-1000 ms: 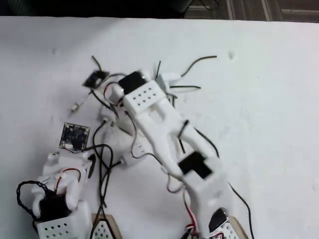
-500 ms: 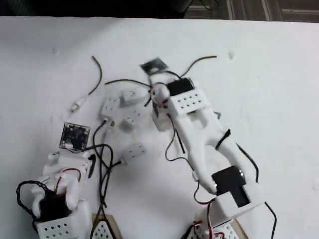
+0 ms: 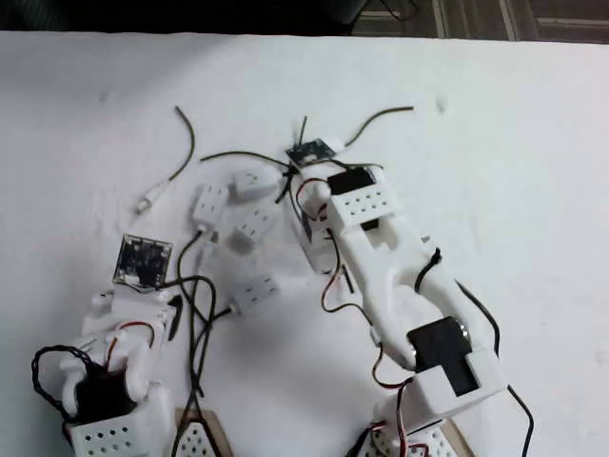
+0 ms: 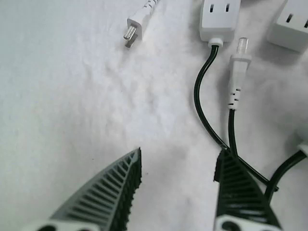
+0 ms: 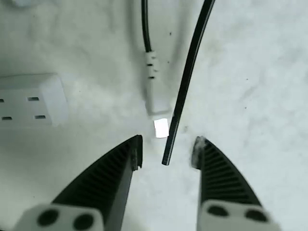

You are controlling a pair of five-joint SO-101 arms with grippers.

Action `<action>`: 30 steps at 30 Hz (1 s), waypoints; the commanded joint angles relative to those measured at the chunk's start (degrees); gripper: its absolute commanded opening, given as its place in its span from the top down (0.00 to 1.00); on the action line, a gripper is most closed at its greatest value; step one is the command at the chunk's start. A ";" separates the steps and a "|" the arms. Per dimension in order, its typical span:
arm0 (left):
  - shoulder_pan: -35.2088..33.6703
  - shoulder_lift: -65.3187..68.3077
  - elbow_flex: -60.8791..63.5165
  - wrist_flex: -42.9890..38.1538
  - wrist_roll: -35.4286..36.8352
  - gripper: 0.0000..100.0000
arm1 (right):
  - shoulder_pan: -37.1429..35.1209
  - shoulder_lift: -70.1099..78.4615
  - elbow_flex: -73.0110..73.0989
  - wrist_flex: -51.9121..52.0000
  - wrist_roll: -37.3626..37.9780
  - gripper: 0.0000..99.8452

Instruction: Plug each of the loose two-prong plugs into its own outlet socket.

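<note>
Several white outlet sockets lie mid-table, among them one (image 3: pixel 211 200), another (image 3: pixel 255 183) and a third (image 3: pixel 255 290). A loose white plug (image 3: pixel 147 202) on a black cord lies to their left; the left wrist view shows it (image 4: pixel 136 23) beyond my open left gripper (image 4: pixel 179 154). A second plug (image 4: pixel 239 60) lies beside a corded socket (image 4: pixel 220 12). My open right gripper (image 5: pixel 168 140) hovers just short of another white plug (image 5: pixel 156 94), its prongs (image 5: pixel 161 127) facing the jaws. A black wire (image 5: pixel 188 72) runs beside that plug. A socket (image 5: pixel 29 100) lies off to one side.
The right arm (image 3: pixel 381 248) stretches from the front edge to the table's middle, over the cords. The left arm (image 3: pixel 119 352) sits folded at the front left. Black cords (image 3: pixel 195 314) trail toward the front. Bare white tabletop (image 3: pixel 514 171) spreads at the right and back.
The right arm swung from over the sockets to the right, uncovering them, then drew its wrist slightly toward the front. The left arm stayed still.
</note>
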 commanded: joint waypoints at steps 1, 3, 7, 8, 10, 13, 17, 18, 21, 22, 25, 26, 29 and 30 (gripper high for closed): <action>-0.57 -0.48 -0.26 0.09 -0.09 0.75 | 0.66 -2.68 -1.49 0.84 0.35 0.86; -0.57 -0.48 -0.26 0.09 -0.09 0.75 | 0.66 -1.98 -1.49 0.48 3.08 0.87; -0.57 -0.48 -0.26 0.09 -0.09 0.75 | 0.92 0.57 -1.41 -3.03 5.45 0.87; -0.57 -0.48 -0.26 0.09 -0.09 0.75 | 0.84 0.92 -1.49 -3.30 5.54 0.87; -0.57 -0.48 -0.26 0.09 -0.09 0.75 | 0.40 1.19 -2.02 -3.12 5.63 0.87; -0.57 -0.48 -0.26 0.09 -0.09 0.75 | -1.01 1.19 -3.69 -1.71 5.63 0.87; -0.57 -0.48 -0.26 0.09 -0.09 0.75 | -4.09 1.71 -6.33 0.57 5.01 0.87; -0.57 -0.48 -0.26 0.09 -0.09 0.75 | -4.88 1.80 -6.42 0.40 5.01 0.87; -0.57 -0.48 -0.35 0.09 -0.09 0.75 | -7.16 1.80 -6.42 -0.48 3.78 0.87; -0.57 -0.48 -0.35 0.09 -0.09 0.75 | -7.69 1.80 -6.42 -0.84 2.73 0.88; -0.57 -0.48 -0.35 0.18 -0.09 0.75 | -9.19 2.07 -6.33 -1.89 1.85 0.91; -0.57 -0.48 -0.35 0.18 -0.09 0.75 | -9.63 2.68 -6.42 -1.98 1.85 0.92; -0.57 -0.48 -0.35 0.18 -0.09 0.75 | -10.77 5.58 -6.77 -1.89 1.41 0.90; -0.57 -0.48 -0.35 0.18 -0.09 0.75 | -11.21 6.81 -6.77 -1.98 1.41 0.90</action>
